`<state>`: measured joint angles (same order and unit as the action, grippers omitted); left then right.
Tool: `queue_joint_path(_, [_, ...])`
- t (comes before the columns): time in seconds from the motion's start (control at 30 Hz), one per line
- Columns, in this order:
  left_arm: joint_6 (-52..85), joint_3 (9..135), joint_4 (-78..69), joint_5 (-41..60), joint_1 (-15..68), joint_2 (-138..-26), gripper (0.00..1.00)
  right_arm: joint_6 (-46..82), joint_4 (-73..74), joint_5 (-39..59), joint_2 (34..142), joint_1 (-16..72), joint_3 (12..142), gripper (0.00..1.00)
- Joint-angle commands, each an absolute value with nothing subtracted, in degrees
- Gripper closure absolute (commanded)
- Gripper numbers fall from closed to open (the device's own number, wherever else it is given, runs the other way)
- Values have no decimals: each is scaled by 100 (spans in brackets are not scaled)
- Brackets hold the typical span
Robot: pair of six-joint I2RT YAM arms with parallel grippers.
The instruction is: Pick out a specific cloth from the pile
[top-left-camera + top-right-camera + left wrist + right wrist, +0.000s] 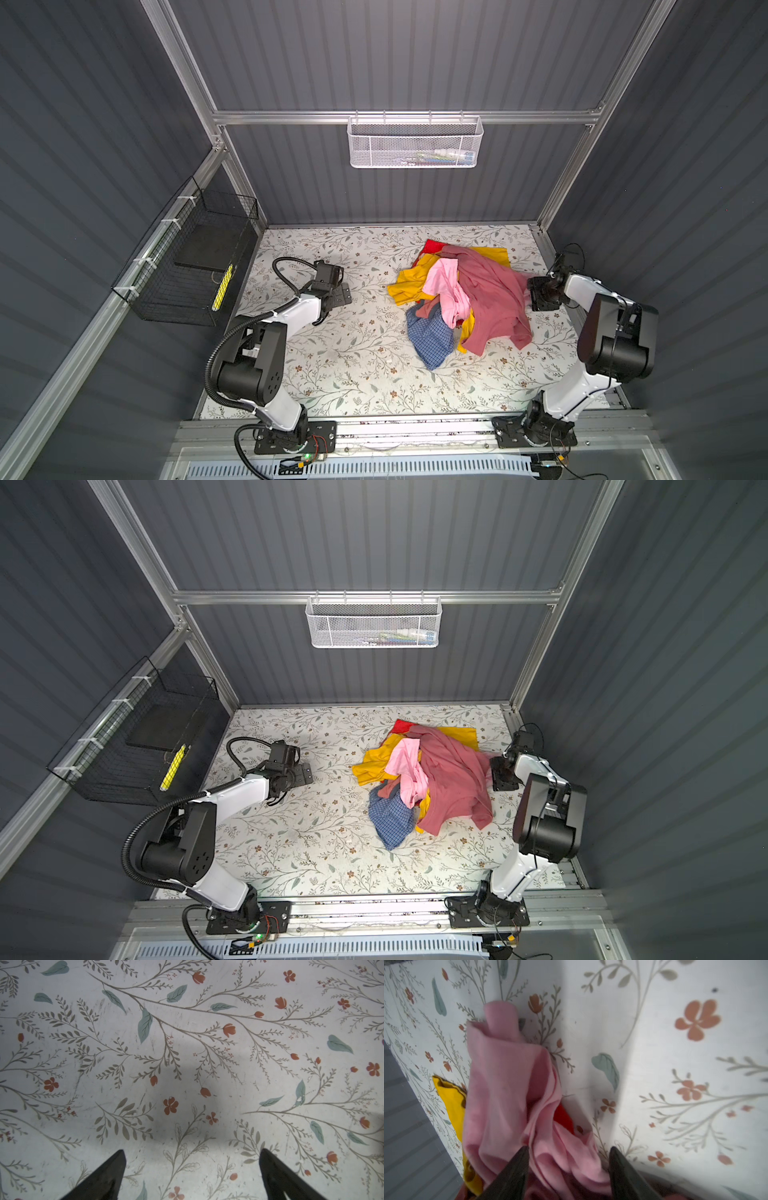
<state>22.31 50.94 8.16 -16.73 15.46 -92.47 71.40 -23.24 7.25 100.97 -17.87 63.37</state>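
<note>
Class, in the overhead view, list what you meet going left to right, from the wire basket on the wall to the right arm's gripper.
black wire basket → left gripper → light pink cloth → dusty rose garment → right gripper

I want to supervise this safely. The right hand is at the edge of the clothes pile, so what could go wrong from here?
1. The right hand straddles folds of the pink cloth, but the rose-red garment lies over part of that cloth, so a pull may drag both.
2. Red fabric sits close beside those folds and might be pinched too.
</note>
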Motion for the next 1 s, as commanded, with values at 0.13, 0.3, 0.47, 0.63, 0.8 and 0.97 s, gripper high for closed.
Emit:
queue_joint_path(0.13, [2250, 5107, 1009, -1829, 1584, -9045, 0, 7386, -2672, 302, 10603, -1628, 6954, 63])
queue_joint_path(0.3, [2228, 5032, 962, -1892, 1582, -8947, 0, 7336, -2583, 318, 10386, -1620, 6800, 100])
queue_joint_path(0.47, [2142, 5107, 1070, -1932, 1582, -8939, 0, 6862, -2349, 99, 9519, -1498, 6757, 100])
queue_joint_path(0.63, [2126, 5126, 1058, -1911, 1581, -8917, 0, 6168, -2374, 92, 8617, -1307, 7159, 100])
queue_joint_path(0.8, [2155, 5172, 1063, -1838, 1586, -8899, 0, 5995, -2338, 57, 7830, -1028, 7365, 100])
queue_joint_path(0.97, [2154, 5201, 1081, -1788, 1588, -8851, 0, 5283, -2615, -7, 7523, -504, 8262, 100])
